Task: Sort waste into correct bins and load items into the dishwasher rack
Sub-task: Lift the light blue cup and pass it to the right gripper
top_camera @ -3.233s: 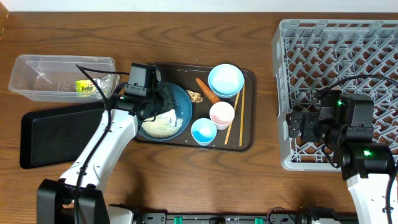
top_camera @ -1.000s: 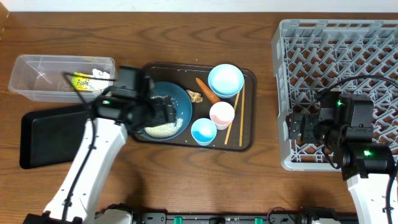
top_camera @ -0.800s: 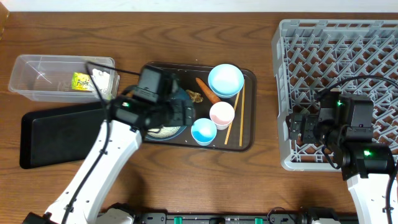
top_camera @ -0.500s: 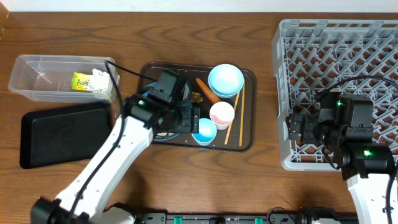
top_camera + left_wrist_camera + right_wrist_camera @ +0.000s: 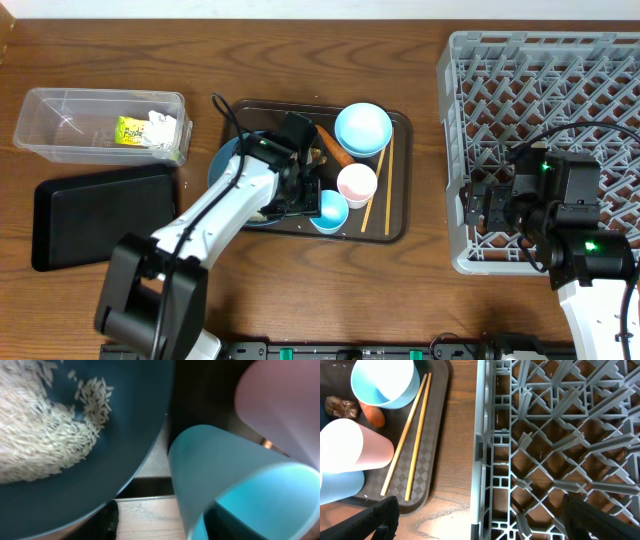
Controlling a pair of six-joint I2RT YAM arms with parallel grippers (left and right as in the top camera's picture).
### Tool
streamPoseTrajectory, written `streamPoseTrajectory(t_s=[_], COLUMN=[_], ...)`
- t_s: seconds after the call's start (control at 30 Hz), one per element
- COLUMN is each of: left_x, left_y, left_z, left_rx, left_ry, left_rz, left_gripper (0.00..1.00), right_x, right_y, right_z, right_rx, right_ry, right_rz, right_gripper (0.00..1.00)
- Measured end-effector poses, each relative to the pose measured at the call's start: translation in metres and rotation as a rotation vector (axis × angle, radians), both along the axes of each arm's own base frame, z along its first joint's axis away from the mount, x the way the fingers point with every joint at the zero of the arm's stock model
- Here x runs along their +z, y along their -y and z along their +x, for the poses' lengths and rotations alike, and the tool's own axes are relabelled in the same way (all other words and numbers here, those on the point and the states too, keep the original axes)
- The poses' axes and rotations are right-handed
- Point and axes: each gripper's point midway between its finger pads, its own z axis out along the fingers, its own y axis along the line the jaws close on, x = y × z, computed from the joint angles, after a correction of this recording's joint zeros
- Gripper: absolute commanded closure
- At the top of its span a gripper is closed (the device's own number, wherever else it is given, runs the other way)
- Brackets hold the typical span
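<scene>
Where the left arm (image 5: 225,205) hangs at the small blue cup (image 5: 328,211), its jaws are half open, though whether they are moving is unclear; the right arm (image 5: 585,250) holds its jaws apart above the rack (image 5: 560,435).

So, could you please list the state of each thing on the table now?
Clear tub: holds wrapper and crumpled paper.
Black tray: looks empty.
Dark blue plate-bowl: holds rice.
Small blue cup: upright, empty.
White-pink cup: upright, empty.
Light blue bowl: upright, empty.
Rack: nothing loaded in view.
Right gripper: jaws open.
Left gripper: by the small blue cup, jaws half open, any movement unclear.
</scene>
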Motion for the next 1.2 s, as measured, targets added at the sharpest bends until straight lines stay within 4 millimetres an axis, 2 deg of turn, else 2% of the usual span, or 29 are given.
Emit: streamPoseTrajectory(t_s=[0.1, 0.17, 0.43, 0.6, 0.73, 0.83, 0.97, 1.07, 1.2], left_x=[-0.002, -0.002, 0.004, 0.037, 0.080, 0.115, 0.148, 0.156, 0.157], left_y=[0.002, 0.002, -0.009, -0.033, -0.043, -0.029, 0.006, 0.024, 0.040], left_z=[-0.001, -0.002, -0.014, -0.011, 0.007, 0.025, 0.034, 0.026, 0.019], left_rx=[-0.002, -0.001, 0.011, 0.076, 0.156, 0.163, 0.084, 0.046, 0.028], left_ry=[-0.013, -0.015, -0.060, 0.001, 0.142, 0.238, 0.260, 0.178, 0.043], left_rz=[-0.006, -0.009, 0.013, -0.016, -0.153, -0.363, -0.637, -0.776, -0.916], left_gripper=[0.87, 0.94, 0.94, 0.94, 0.94, 0.94, 0.94, 0.94, 0.94], right_x=[0.000, -0.001, -0.002, -0.003, 0.001, 0.008, 0.019, 0.030, 0.046], right_y=[0.000, 0.000, 0.000, 0.003, 0.003, -0.015, -0.063, -0.098, -0.120], right_z=[0.000, -0.001, -0.003, -0.004, 0.003, 0.016, 0.019, 0.008, -0.004], right_rx=[0.000, 0.000, 0.000, -0.010, -0.020, 0.061, 0.334, 0.568, 0.764], right_ry=[-0.002, -0.006, -0.017, -0.020, 0.008, 0.059, 0.112, 0.156, 0.232], right_rz=[0.000, 0.000, 0.000, -0.014, -0.010, 0.068, 0.240, 0.386, 0.502], right_gripper=[0.01, 0.01, 0.01, 0.01, 0.01, 0.01, 0.01, 0.01, 0.01])
